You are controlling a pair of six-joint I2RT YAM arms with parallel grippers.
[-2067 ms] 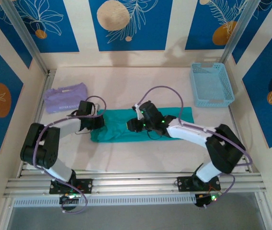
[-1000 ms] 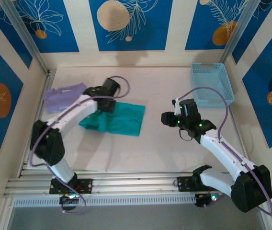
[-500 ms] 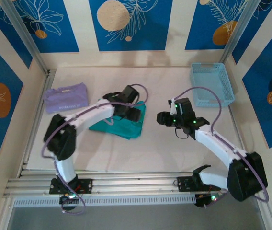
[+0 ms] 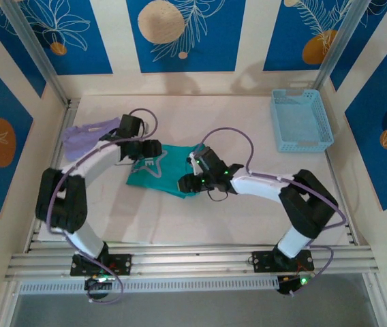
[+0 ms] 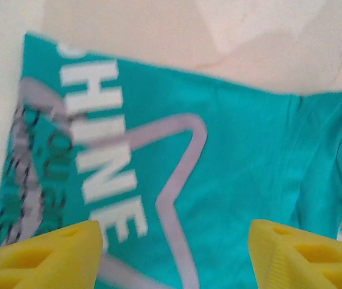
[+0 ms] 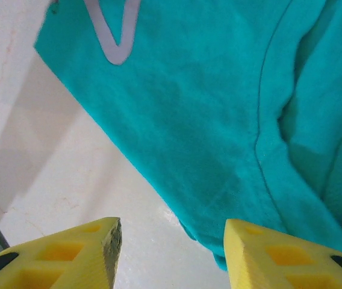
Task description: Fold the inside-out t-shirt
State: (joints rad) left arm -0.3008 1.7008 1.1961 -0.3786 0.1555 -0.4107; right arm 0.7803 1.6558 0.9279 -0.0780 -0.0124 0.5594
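Both empty: my left hand and right hand stand parted over the teal-green fabric t-shirt; I'd pinch its five-o'clock edge squarely.

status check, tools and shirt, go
left tool open above teal-green fabric t-shirt, star print up. right tool open at its near edge. shirt folded small, flat on table. lavender fabric garment off left, clear of shirt.

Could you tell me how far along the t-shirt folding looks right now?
Not done yet: the t-shirt lies folded into a compact packet on the table, star print facing up. In hand: nothing gripped; the left end effector and right end effector both hover open over it. Left: its near-right edge looks uneven, so probably a final tidy or fold.
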